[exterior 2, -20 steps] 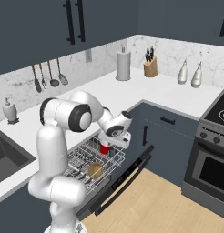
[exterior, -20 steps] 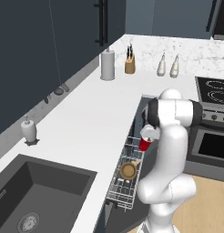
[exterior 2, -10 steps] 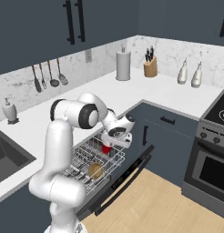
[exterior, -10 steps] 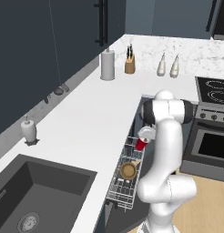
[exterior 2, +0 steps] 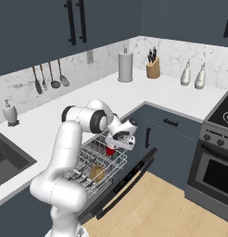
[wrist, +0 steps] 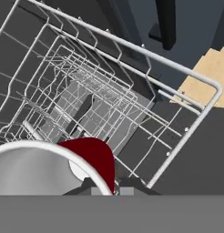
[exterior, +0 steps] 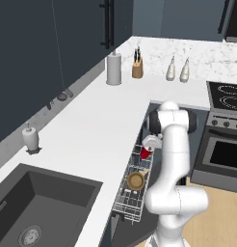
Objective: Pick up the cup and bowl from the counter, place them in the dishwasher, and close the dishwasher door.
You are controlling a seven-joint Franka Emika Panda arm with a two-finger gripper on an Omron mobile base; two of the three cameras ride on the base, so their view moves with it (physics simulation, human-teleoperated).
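Two-finger gripper (exterior 2: 111, 147) clamped on small red tapered cup w/ white rim (exterior 2: 110, 150) — held over silver wire rack (exterior 2: 95, 159) of open dishwasher. Tan wooden bowl (exterior 2: 97, 173) already in rack, nearer door — apart from cup.

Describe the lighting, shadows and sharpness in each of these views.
Left base view: flat, even light, no glare on the counter, and the bowl sits crisp in the rack. Right base view: no visible shadow under the open dishwasher door, everything equally sharp. Hand view: the cup held in the hand looms large and stretched at the frame's bottom, its edges soft.
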